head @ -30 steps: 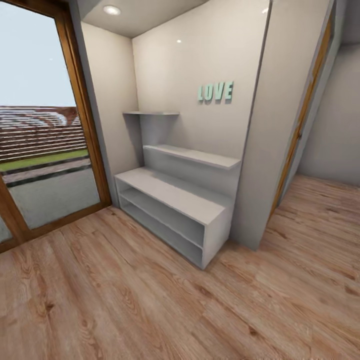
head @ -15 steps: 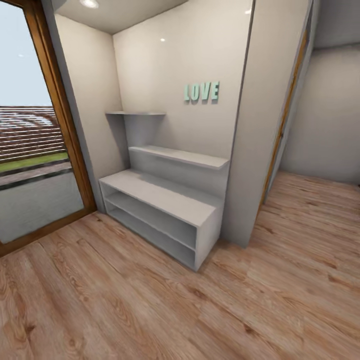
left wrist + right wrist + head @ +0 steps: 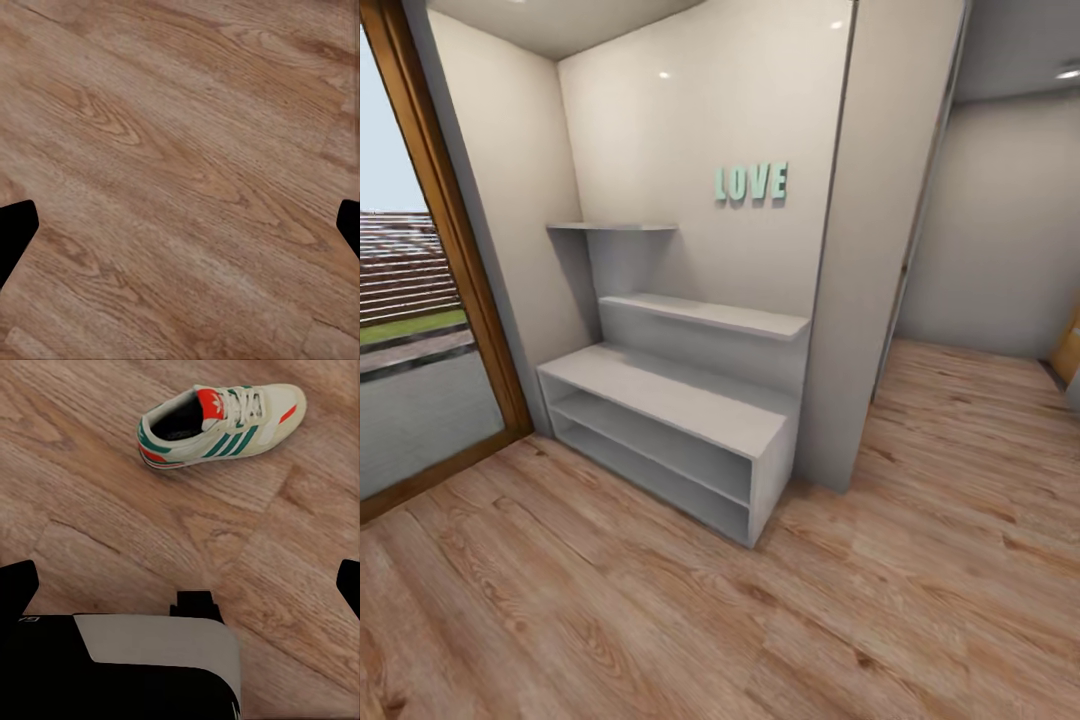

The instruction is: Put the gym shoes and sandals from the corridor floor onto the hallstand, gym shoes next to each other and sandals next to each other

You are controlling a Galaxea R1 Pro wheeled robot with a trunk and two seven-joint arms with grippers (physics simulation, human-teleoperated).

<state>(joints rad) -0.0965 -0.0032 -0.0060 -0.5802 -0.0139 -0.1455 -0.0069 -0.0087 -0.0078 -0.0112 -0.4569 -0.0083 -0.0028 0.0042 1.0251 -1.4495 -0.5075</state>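
As the head camera has swung rightward over the last second, the hallstand (image 3: pixel 660 400) has slid toward the left of the head view and more corridor floor (image 3: pixel 960 470) has opened on the right; the rack itself has not moved, and its shelves are bare. That suggests the robot is still searching. One gym shoe (image 3: pixel 221 424) lies upright on the planks ahead of the right claw (image 3: pixel 187 585), whose fingertips sit wide apart, released. Likewise the left claw (image 3: pixel 180 217), over bare planks.

Head camera panned right: rack (image 3: pixel 660 390) and LOVE sign (image 3: pixel 751 183) slid left in frame (camera move, not objects). Glass door (image 3: pixel 410 300) mostly cut off at left edge. More side room floor (image 3: pixel 980 420) visible at right.
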